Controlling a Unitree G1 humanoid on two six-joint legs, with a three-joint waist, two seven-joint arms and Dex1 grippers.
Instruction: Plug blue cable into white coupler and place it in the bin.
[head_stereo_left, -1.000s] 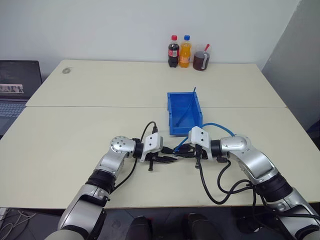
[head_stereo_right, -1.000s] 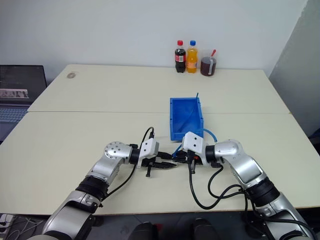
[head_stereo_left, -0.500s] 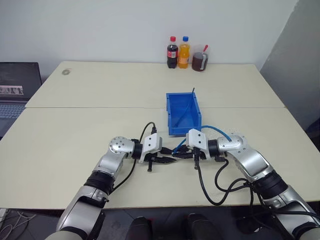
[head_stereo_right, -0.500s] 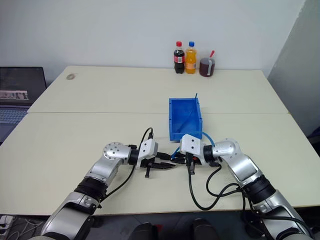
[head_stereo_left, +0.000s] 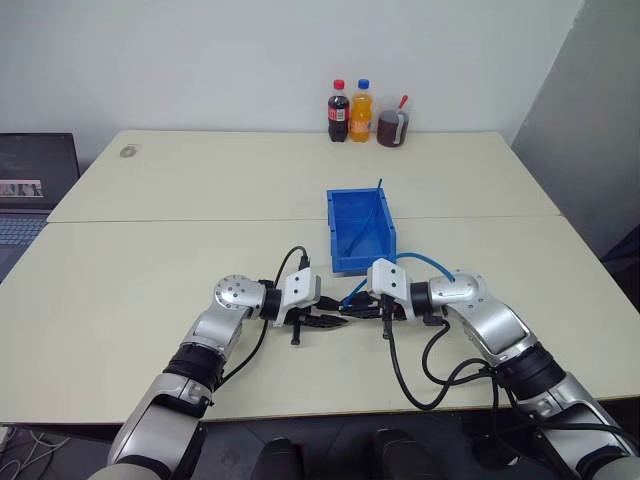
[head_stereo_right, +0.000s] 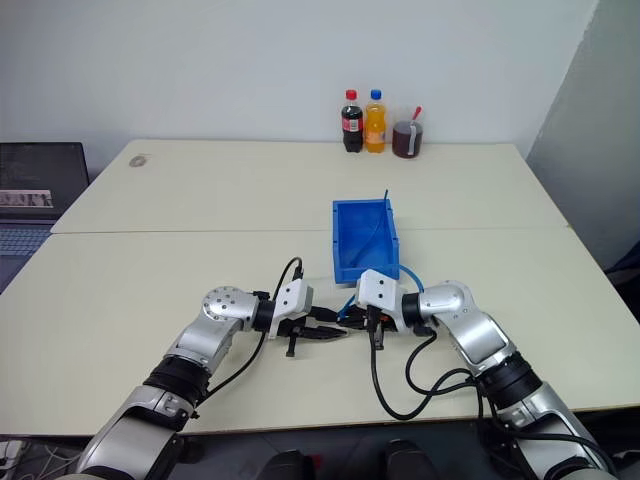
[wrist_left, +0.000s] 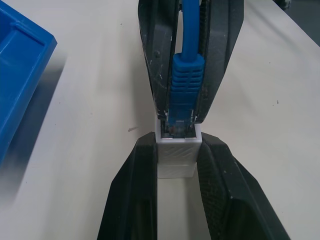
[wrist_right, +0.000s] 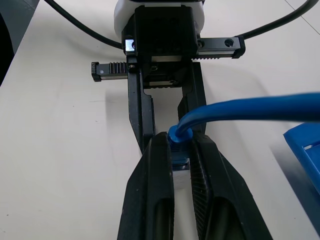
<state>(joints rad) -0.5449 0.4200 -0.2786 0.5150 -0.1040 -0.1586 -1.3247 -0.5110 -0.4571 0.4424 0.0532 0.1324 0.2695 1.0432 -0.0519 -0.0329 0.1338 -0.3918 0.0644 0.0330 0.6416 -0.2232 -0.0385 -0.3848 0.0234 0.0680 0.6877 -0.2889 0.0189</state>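
My left gripper (head_stereo_left: 338, 320) is shut on the white coupler (wrist_left: 176, 159), a small boxy piece held between its two fingers (wrist_left: 134, 190). Facing it tip to tip, my right gripper (head_stereo_left: 357, 309) is shut on the blue cable's plug (wrist_left: 183, 92). The plug's clear tip sits in the coupler's mouth (wrist_left: 177, 132). From the plug (wrist_right: 178, 136) the blue cable (head_stereo_left: 432, 259) arcs back over my right wrist toward the bin (head_stereo_left: 335, 232). The bin stands just beyond both grippers, and a stretch of cable (head_stereo_left: 366, 226) lies in it.
Two bottles (head_stereo_left: 338, 97) (head_stereo_left: 361, 97) and a cup of dark drink (head_stereo_left: 391, 104) stand at the table's far edge. A laptop (head_stereo_left: 36, 176) sits off the table's left side. Thick black robot cables (head_stereo_left: 432, 378) loop below my right forearm near the table's front edge.
The camera has shifted a little. Both grippers stay tip to tip in front of the bin, with their grips unchanged.
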